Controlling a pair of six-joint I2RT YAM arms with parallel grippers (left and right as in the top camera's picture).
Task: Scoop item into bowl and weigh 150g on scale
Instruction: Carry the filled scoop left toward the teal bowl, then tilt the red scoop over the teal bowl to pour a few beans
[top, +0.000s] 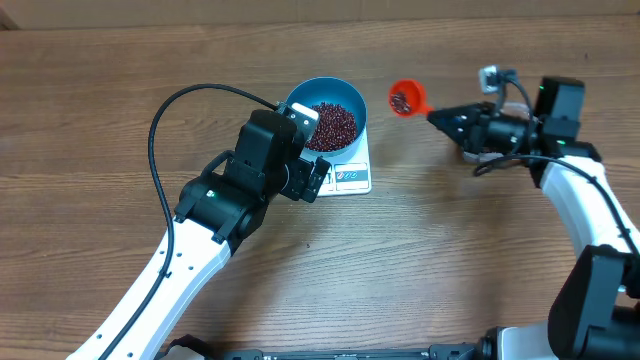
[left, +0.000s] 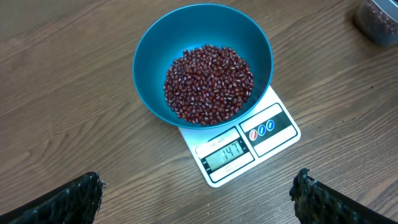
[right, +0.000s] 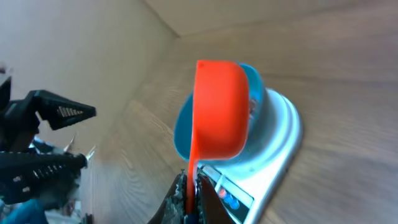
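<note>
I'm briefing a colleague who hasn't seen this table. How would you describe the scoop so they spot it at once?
On the wooden table, find the blue bowl of beans sitting on the white scale. Just right of it in the overhead view, the right gripper holds a small round orange scoop by its handle. It is the only orange thing there.

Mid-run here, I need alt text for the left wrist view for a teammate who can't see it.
A blue bowl holding a heap of dark red beans sits on a white scale whose display appears to read 147. The open left claw frames the bottom corners, touching nothing; a tub shows at the top right edge.
</note>
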